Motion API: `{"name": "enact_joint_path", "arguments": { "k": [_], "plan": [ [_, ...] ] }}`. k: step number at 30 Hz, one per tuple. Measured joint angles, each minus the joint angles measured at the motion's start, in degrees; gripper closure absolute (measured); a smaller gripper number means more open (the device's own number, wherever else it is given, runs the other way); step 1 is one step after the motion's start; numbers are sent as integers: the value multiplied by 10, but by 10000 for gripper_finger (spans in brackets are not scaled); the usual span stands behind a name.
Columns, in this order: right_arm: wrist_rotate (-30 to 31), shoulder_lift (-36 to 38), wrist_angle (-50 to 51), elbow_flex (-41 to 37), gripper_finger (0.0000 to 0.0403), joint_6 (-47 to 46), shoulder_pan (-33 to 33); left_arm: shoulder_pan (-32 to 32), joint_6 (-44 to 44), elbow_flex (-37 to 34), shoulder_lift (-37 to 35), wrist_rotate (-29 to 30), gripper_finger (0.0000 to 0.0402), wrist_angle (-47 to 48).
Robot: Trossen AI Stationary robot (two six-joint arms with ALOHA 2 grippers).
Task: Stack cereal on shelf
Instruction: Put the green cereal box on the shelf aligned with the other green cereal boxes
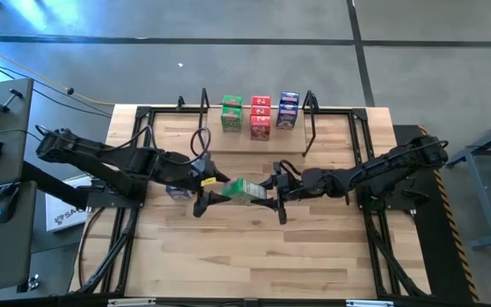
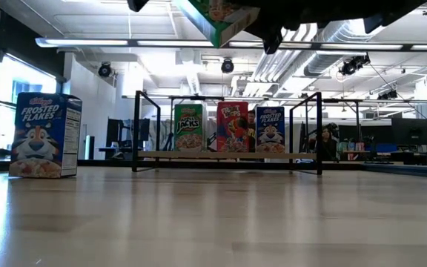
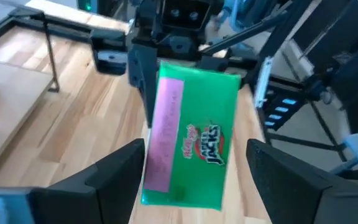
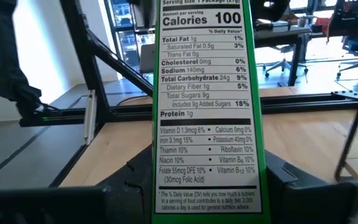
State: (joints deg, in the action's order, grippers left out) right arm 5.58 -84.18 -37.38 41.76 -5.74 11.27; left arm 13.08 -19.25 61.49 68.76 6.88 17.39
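Two dark arms meet over the middle of the table (image 1: 254,247) in the high view. Between them hangs a green cereal box (image 1: 245,191), lifted clear of the wood. The right pincer (image 1: 273,189) pinches one end of it, while the left pincer (image 1: 213,189) sits at the other end with its fingers spread to either side. Farther back, the shelf (image 1: 254,136) carries a green box (image 1: 231,113), two red boxes (image 1: 260,117) and a blue box (image 1: 288,111) in a row between its black end frames. Another blue box (image 1: 177,191) stands on the table under the left arm.

Seen from the low view, the held box shows at the top edge, tilted, in the air. On the shelf stand the green box, whose label reads "JACKS", a red box, and the blue box, marked "FROSTED FLAKES". The box standing alone on the table at the left (image 2: 45,135) reads "Kellogg's FROSTED FLAKES" and shows a cartoon tiger.

From the left wrist view, the held box faces the camera with "JACKS" in red lettering and a pink side panel. The left pincer's two dark fingers (image 3: 114,177) stand apart on both sides of it, not touching, and the right pincer grips its far end.

From the right wrist view, the held box fills the centre with its nutrition panel: "Calories 100", "Total Fat 1g", "Sodium 140mg", "Total Carbohydrate 24g", "Protein 1g". The right pincer clamps its near end.
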Motion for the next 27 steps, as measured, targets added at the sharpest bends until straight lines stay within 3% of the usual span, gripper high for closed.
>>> {"name": "enact_joint_path", "arguments": {
  "k": [12,19,27],
  "plan": [
    [1,-1,1,0,251,1,-1,-19,46,1,21,7,114,-36],
    [35,-1,6,0,246,11,-1,-54,76,0,22,-20,160,-22],
    [53,-1,5,0,202,32,-1,-102,121,0,22,-92,219,-22]
  ]
}}
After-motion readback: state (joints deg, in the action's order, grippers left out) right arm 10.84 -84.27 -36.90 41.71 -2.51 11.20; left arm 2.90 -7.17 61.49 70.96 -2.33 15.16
